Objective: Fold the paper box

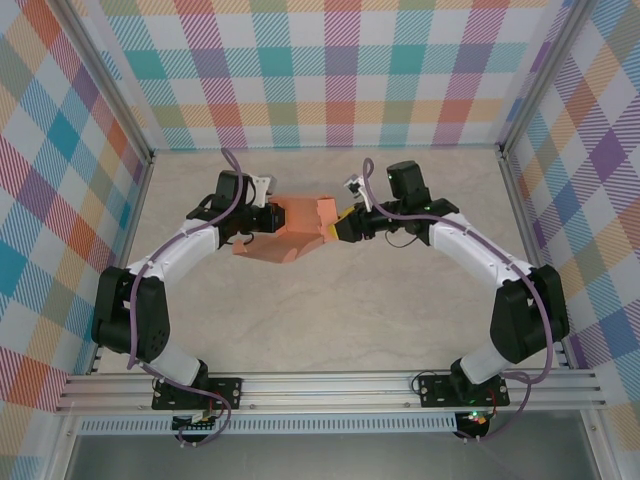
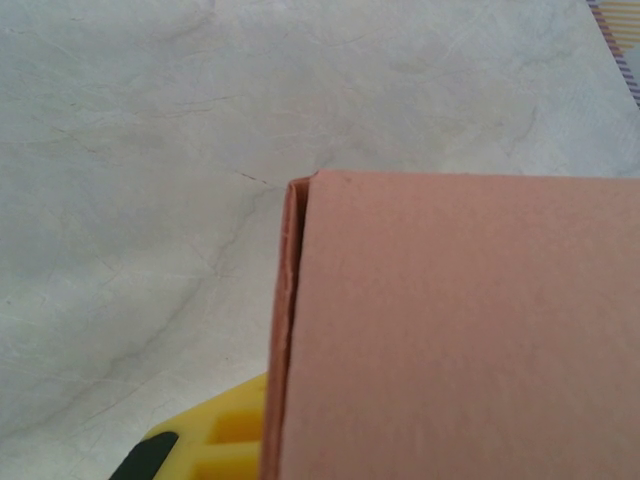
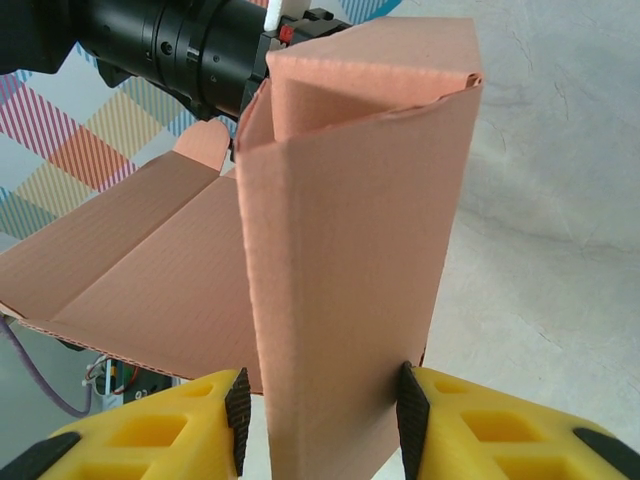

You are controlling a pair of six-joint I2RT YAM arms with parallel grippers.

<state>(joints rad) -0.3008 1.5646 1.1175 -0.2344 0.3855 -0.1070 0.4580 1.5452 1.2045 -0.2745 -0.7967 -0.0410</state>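
The paper box (image 1: 297,231) is salmon-orange card, partly folded, held above the table between both arms. My left gripper (image 1: 264,216) is shut on its left side. In the left wrist view a flat panel of the paper box (image 2: 460,330) hides most of the jaws, and one yellow finger (image 2: 215,440) shows beside the card's edge. My right gripper (image 1: 345,226) is at the box's right end. In the right wrist view an upright folded wall of the paper box (image 3: 350,260) stands between the jaws of the right gripper (image 3: 320,412). The right pad (image 3: 410,415) touches the card; the left pad (image 3: 238,415) stands a sliver off.
Pale marbled tabletop (image 1: 330,320) lies under the box. Checked cloth walls (image 1: 330,70) close off the back and both sides. An aluminium rail (image 1: 330,385) with the arm bases runs along the near edge.
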